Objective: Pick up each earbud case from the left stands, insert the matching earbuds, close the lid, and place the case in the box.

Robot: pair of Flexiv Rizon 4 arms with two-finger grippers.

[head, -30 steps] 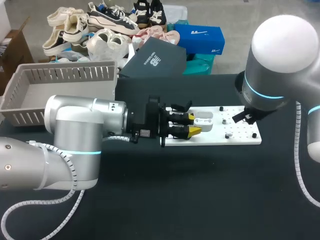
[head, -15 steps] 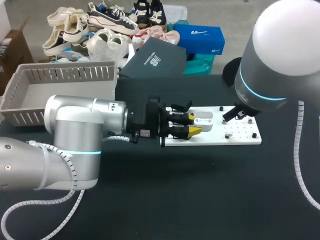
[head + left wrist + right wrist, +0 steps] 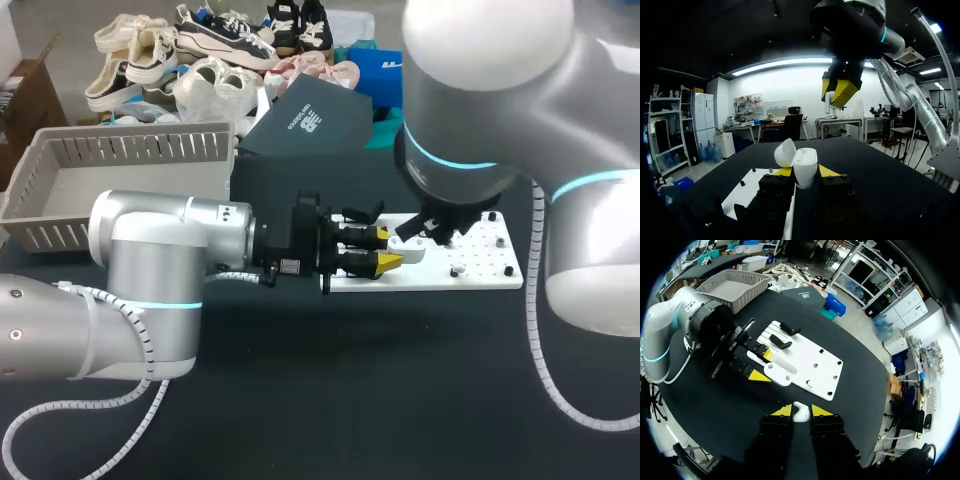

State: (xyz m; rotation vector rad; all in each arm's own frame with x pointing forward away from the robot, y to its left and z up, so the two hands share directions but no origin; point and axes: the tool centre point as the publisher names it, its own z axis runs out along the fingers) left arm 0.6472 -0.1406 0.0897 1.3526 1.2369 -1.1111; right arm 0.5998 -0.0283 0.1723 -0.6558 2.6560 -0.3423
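Left jaws are closed on the white plastic earbud case (image 3: 805,167), lid hinged open, over the black surface (image 3: 300,380). Right jaws pinch a small white earbud (image 3: 800,413) above it. The case lies ahead at their 11 o'clock.

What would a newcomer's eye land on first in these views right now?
First, the open white earbud case, its lid tipped back, clamped between the yellow tips of the left gripper at the edge of the white board. Next, the right gripper hangs above that case, with a small white earbud pinched between its tips.
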